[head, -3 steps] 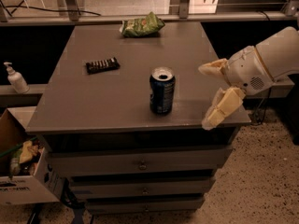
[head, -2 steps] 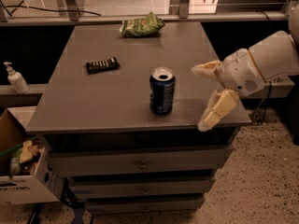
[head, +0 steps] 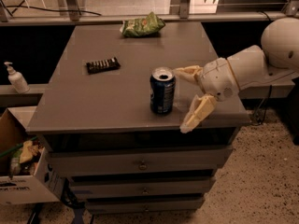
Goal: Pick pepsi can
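Released and spread wide, the tool hangs just right of the pepsi can, upright near the worktop's front edge; that gap seems meant to straddle it.

Grey cabinet top, drawers stacked below, small knobs at centre. Green chip bag lies crinkled near the far edge. Dark snack bar lies flat left of centre, well apart from the bag. White pump bottle stands upright on the ledge at left. Open cardboard box sits on the speckled floor at lower left, contents unclear.
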`<move>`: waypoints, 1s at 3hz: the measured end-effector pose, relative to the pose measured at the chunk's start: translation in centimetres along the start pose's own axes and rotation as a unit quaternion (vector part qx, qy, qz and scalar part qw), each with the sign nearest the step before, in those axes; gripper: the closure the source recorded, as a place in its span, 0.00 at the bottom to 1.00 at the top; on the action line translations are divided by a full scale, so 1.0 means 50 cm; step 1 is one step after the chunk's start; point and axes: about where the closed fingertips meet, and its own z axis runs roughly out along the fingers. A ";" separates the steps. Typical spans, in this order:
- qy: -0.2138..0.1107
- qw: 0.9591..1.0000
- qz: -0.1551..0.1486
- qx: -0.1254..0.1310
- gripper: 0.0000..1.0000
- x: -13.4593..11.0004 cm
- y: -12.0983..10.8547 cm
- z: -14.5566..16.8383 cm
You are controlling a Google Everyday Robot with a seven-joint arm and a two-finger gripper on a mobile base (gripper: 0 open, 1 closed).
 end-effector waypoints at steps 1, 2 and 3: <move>-0.042 0.999 0.010 0.000 0.00 -0.010 -0.007 0.030; -0.074 0.997 0.031 0.005 0.17 -0.014 -0.015 0.055; -0.103 0.993 0.049 0.015 0.41 -0.015 -0.027 0.077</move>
